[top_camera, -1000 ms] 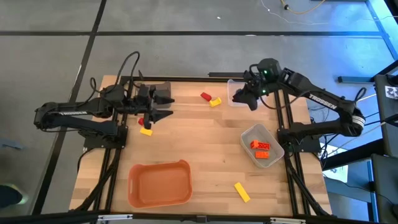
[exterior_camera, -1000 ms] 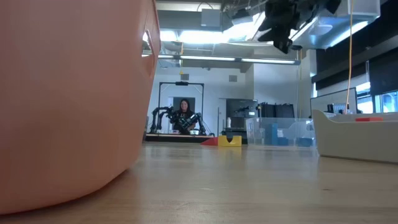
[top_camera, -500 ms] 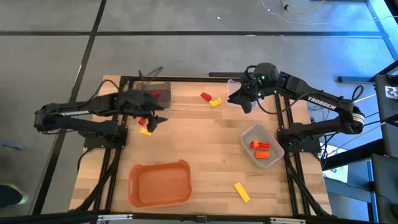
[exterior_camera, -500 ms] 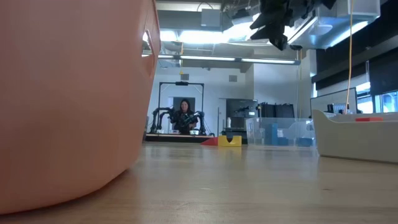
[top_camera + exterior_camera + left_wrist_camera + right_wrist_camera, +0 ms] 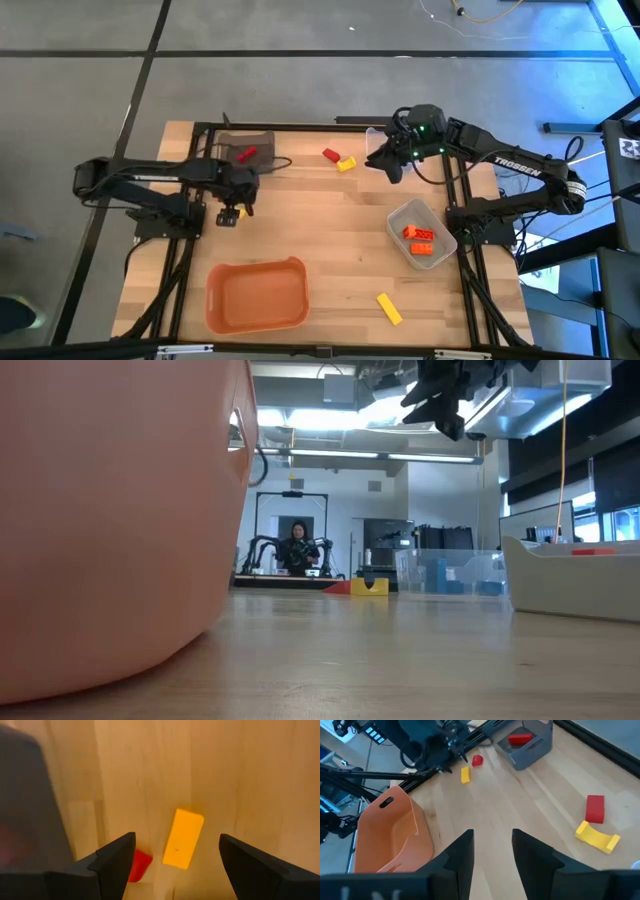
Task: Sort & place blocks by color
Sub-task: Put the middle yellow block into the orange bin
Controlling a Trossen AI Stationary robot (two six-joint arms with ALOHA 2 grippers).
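Swinging down from the dark bin since a second ago, the left gripper [image 5: 232, 212] now hangs with its fingers spread over a yellow block [image 5: 183, 838] near the table's left edge; a small red block [image 5: 137, 865] lies just beside that yellow one, partly behind one finger [image 5: 116, 861]; another red block [image 5: 245, 154] rests inside the dark bin [image 5: 262, 140] at the table's far left corner; a red block [image 5: 331, 154] and a yellow arched block [image 5: 347, 164] touch each other at the far middle; two orange-red blocks [image 5: 419, 239] sit in the pale bin [image 5: 399, 217] on the right; a long yellow block [image 5: 389, 308] lies alone toward the near edge, beside the orange bin [image 5: 257, 296]; the right gripper [image 5: 383, 161], shifted slightly left, hovers above the far right of the wooden table [image 5: 330, 240] with its fingers partly apart, holding nothing; a person [image 5: 297, 546] sits at another rig in the room beyond.
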